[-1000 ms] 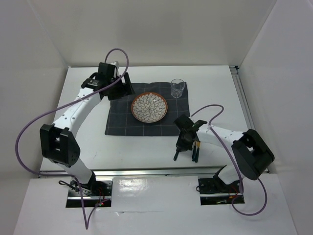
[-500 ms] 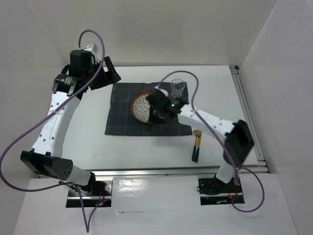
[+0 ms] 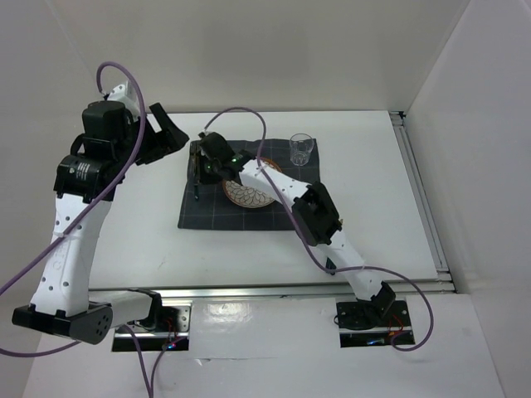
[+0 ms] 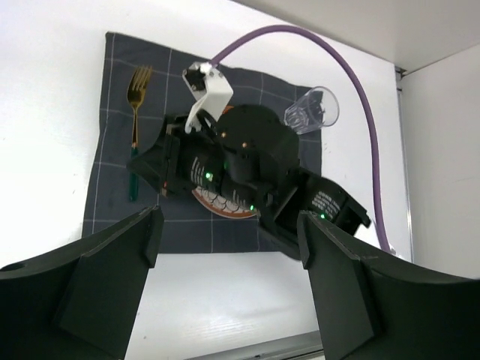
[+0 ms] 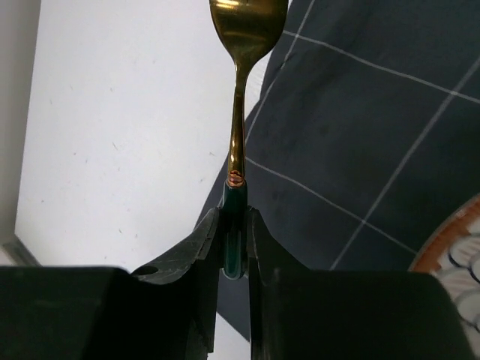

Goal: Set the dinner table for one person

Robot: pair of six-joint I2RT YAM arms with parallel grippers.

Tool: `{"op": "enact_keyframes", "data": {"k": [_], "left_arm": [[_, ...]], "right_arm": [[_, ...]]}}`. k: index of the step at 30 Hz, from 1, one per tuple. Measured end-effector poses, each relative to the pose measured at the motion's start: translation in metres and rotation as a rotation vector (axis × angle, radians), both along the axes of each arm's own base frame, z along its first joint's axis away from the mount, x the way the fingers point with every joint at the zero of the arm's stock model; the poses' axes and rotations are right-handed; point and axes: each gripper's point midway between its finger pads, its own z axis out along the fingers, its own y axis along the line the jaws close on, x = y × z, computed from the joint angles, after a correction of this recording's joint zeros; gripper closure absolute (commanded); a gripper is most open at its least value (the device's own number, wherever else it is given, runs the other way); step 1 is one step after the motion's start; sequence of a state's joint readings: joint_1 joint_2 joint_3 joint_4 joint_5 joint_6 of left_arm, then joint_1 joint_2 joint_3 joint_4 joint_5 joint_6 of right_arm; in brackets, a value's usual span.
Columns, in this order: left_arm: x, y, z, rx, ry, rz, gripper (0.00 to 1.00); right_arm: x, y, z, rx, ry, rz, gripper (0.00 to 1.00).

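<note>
On the white dinner table (image 3: pixel 141 240) lies a dark grey grid mat (image 3: pixel 216 211) with a patterned plate (image 3: pixel 249 196) on it. A clear glass (image 3: pixel 301 149) stands at the mat's far right corner. My right arm reaches across the plate to the mat's left side. There my right gripper (image 5: pixel 235 214) is shut on the green handle of a gold fork (image 5: pixel 237 142), which is held above the mat's left edge (image 4: pixel 135 112). My left gripper (image 4: pixel 229 300) hangs high above the table's left, open and holding nothing.
The right arm's links (image 3: pixel 315 215) cross over the plate and the mat's right half. White walls close in the table on three sides. A metal rail (image 3: pixel 415 178) runs along the right edge.
My right arm swung from the table's right side across the plate to the mat's left edge, bringing the fork. My left arm rose and drew back to the left.
</note>
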State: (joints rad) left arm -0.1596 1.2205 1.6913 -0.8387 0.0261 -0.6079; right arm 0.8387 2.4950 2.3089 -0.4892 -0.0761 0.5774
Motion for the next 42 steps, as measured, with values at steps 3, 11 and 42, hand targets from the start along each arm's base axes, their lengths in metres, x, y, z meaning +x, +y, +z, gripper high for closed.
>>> {"op": "enact_keyframes", "data": {"k": [3,11,42], "left_arm": [[-0.002,0.003,-0.013,0.007,0.035,0.009,0.1],[-0.004,0.006,-0.028,0.022,0.078,0.02,0.1],[-0.009,0.015,-0.006,0.032,0.031,0.05,0.1]], "right_arm": [[0.004,0.005,-0.014,0.033,0.035,0.017,1.0],[0.025,-0.009,-0.049,0.049,0.107,-0.025,0.59],[-0.157,-0.343,0.039,-0.211,0.161,-0.587,0.41]]}}
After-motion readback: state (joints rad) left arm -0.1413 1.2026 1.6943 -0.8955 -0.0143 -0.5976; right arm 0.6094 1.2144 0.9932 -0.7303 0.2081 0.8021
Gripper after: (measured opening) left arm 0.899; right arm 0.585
